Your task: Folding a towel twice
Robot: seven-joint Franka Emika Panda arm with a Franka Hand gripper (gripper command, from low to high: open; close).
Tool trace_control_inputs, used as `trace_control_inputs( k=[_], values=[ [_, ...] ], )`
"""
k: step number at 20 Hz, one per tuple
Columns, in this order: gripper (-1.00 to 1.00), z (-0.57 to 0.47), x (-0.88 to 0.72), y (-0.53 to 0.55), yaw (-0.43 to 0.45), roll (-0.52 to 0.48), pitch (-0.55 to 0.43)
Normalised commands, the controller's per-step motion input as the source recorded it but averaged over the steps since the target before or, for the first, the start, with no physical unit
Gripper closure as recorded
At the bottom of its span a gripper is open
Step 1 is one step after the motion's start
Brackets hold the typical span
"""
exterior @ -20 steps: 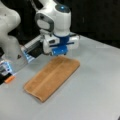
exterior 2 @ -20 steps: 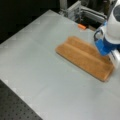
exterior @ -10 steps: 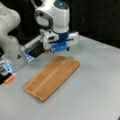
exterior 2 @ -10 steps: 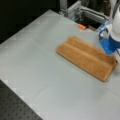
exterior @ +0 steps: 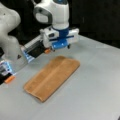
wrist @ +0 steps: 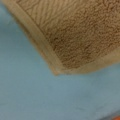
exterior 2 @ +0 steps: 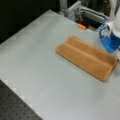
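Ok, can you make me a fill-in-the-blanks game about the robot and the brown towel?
1. The towel lies folded into a long strip on the grey ____.
2. In a front view, the end effector hangs above the towel's ____ end.
3. The end effector is holding ____.
4. The wrist view shows one ____ of the towel.

Missing words: table; top; nothing; corner

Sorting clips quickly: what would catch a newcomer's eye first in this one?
The orange-brown towel lies as a long folded strip in the middle of the grey table, a lengthwise crease showing in both front views. The white and blue tool hangs just above the towel's far end in a front view, holding nothing. The wrist view shows one towel corner close up on the table.
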Motion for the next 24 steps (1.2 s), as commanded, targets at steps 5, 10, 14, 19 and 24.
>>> trace_control_inputs(
  k=[5,10,14,19,24],
  values=[
    [-1.0,0.12,0.44,0.14,0.326,-0.206,-0.016],
    [-1.0,0.08,0.57,0.19,0.237,-0.239,0.066],
    [-1.0,0.09,0.58,0.14,0.196,-0.204,0.131],
    [-1.0,0.04,0.47,0.13,0.152,-0.213,0.125],
    [-1.0,-0.07,0.4,0.17,0.027,-0.251,0.118]
  ],
)
